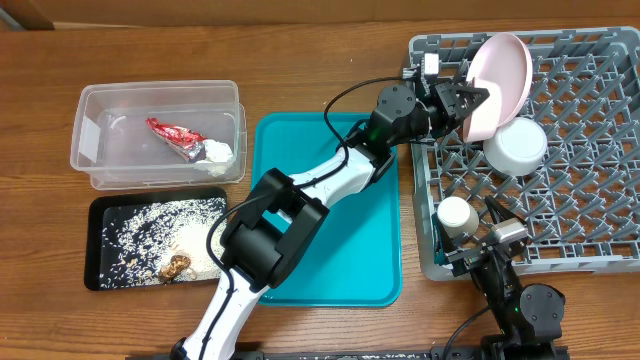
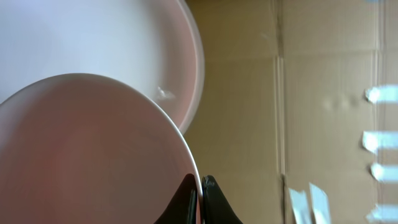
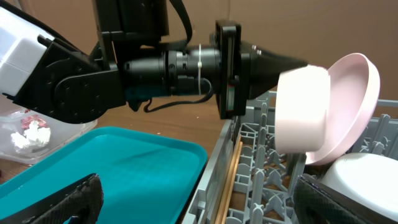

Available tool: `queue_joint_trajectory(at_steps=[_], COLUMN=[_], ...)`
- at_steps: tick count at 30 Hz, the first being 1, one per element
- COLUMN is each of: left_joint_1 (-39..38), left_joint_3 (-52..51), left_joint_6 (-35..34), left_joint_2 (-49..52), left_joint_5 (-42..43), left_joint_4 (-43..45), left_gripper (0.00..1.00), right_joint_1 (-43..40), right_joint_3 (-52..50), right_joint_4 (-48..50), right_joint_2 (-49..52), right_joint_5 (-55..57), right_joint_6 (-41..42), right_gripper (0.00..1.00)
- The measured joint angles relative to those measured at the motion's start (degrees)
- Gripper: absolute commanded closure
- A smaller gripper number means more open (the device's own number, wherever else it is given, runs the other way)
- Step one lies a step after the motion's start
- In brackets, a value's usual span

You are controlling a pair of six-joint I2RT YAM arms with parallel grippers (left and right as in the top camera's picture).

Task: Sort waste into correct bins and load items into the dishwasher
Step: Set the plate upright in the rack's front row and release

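Left gripper [image 2: 200, 185] is clamped on the rim of the small pale-pink glossy bowl [image 2: 93, 155], above the grey pegged plastic dish rack [image 1: 600, 200]. The bowl is likely rigid, light, slippery and breakable, so the rim suits. Right gripper [image 3: 199, 186]: spread apart, empty.

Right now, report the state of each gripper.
The left gripper is closed, pinching the rim of the pale pink bowl.
The right gripper is open, fingers wide apart, holding nothing.

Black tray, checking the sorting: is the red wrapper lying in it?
No, the red wrapper lies in the clear tub; the black tray holds food scraps.
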Motion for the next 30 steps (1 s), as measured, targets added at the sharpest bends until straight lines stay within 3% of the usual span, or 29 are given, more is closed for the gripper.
queue_joint_trajectory(at_steps=[5,7,8,9,18,30], left_joint_1=[0.8,1.3,1.6,1.7,5.2,12.8], left_joint_3=[1.7,1.7,1.7,1.6,1.5,1.5], left_joint_6=[-0.9,-0.9,-1.0,-1.1,-1.3,3.6], left_joint_2=[-0.1,-0.1,-0.1,0.0,0.0,-1.5], left_joint_5=[-1.7,-2.1,-2.0,-2.0,3.6,13.7], left_joint_4=[-5.8,-6.5,-6.4,-5.6,6.5,-10.2], left_gripper=[0.93,0.66,0.37,0.0,0.0,0.0], right_joint_1=[0.0,0.0,0.0,0.0,0.0,0.0], right_joint_3=[0.0,0.0,0.0,0.0,0.0,0.0], right_joint_4=[0.0,0.0,0.0,0.0,0.0,0.0], right_joint_2=[0.0,0.0,0.0,0.0,0.0,0.0], right_joint_5=[0.0,0.0,0.0,0.0,0.0,0.0], right_joint_6=[0.0,0.0,0.0,0.0,0.0,0.0], right_gripper=[0.0,0.0,0.0,0.0,0.0,0.0])
